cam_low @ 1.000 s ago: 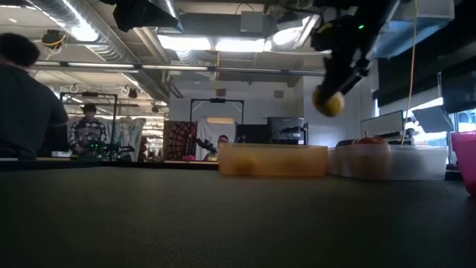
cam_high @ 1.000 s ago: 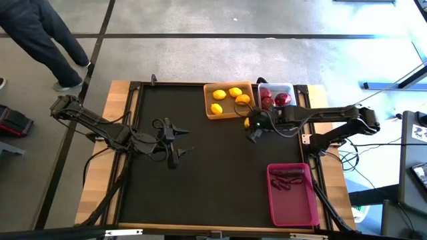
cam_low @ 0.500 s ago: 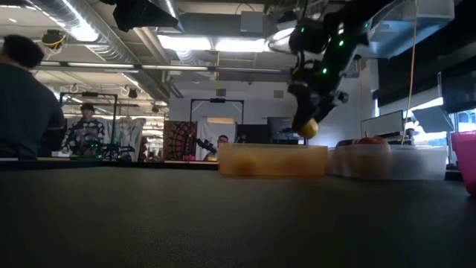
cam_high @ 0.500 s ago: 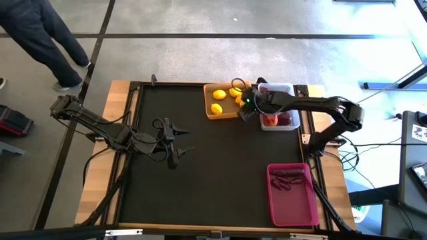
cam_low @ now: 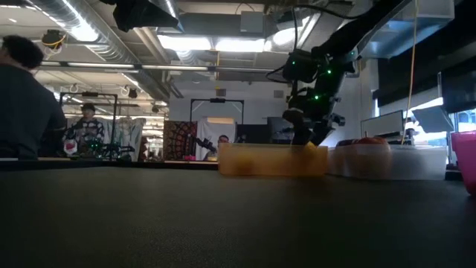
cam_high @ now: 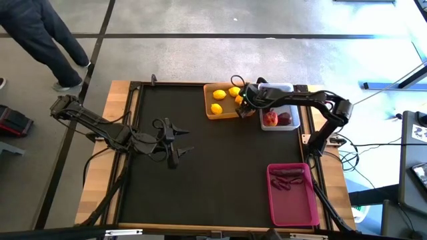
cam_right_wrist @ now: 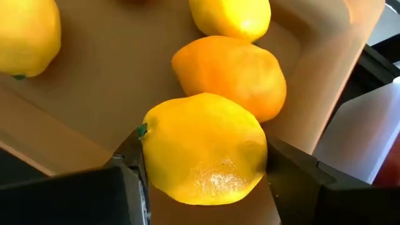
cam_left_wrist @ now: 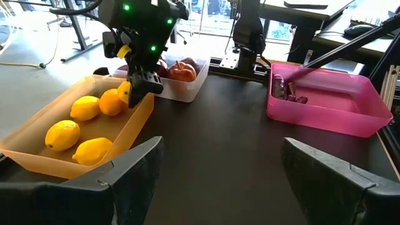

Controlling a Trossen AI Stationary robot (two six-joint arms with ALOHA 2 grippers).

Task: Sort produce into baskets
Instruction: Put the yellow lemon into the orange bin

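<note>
A yellow lemon (cam_right_wrist: 203,149) sits clamped between the two dark fingers of the right gripper (cam_high: 245,104), filling the centre of the right wrist view, directly over the floor of the orange basket (cam_high: 209,112). Just beyond it lies an orange-tinted citrus (cam_right_wrist: 230,75), with more lemons further in. The high view, upper centre of the frame, places that gripper at the orange basket's right-hand edge, next to the white basket (cam_high: 291,125) holding red apples (cam_high: 270,119); the held lemon is nearly hidden there. The left wrist view shows what the overhead one does not: the lemon pinched low at the basket's wall, and three lemons (cam_left_wrist: 62,134) resting inside. In the low view the basket's wall hides the fruit in the gripper.

The magenta basket (cam_high: 291,207), lower right of the high view, holds dark purple pieces (cam_high: 287,177). The left gripper (cam_high: 180,142) hovers at centre left with its fingers spread wide and nothing in them.

The black table mat (cam_high: 200,173) sits in a wooden frame. A person (cam_high: 40,40) stands at the upper left.
</note>
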